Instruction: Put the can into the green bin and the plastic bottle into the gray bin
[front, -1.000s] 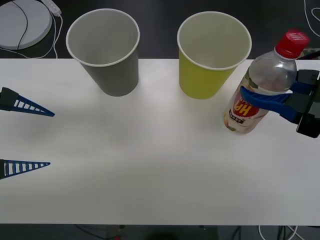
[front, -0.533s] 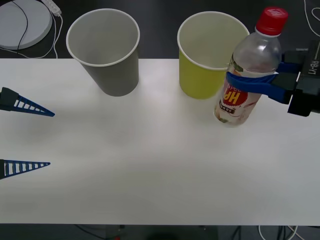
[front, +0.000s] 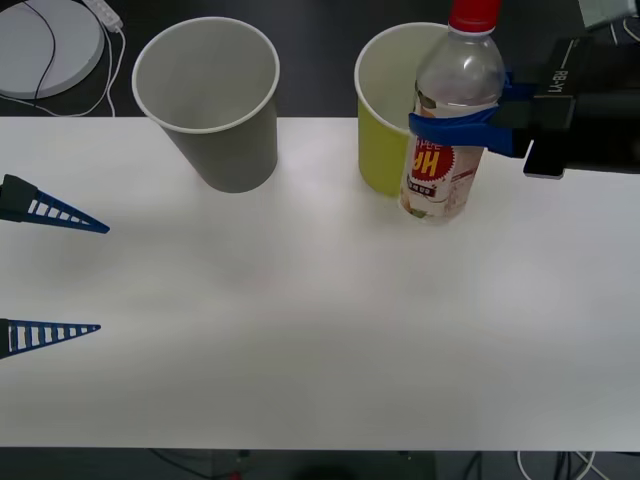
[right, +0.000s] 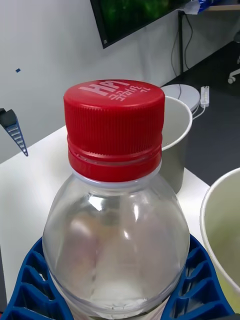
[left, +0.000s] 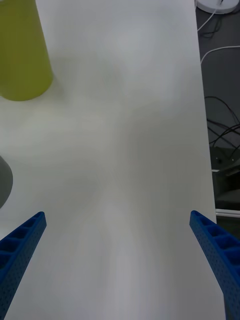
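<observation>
While the left hand (front: 100, 278) waits at the near left edge of the white surface (front: 300, 340) with its blue fingers (front: 55, 214) spread wide and nothing between them, the right hand (front: 452, 122) reaches in from the far right with its fingers closed around the plastic bottle (front: 445, 125). It grips the bottle around the upper part of the orange-red and white label, and the bottle is upright with its red cap (right: 114, 127) on top. Seen from the front, the bottle overlaps the right side of the green bin (front: 385, 120), and its base looks to be clear of the surface, though that cannot be told for certain. Both bins stand upright along the far edge of the surface. The green bin shows a pale inside with nothing in the visible part. To its left, apart from it, the gray bin (front: 215, 125) is open-mouthed, with nothing inside it. Beyond the far left corner lies a round white disc (front: 45, 45) with a dark cable across it.
</observation>
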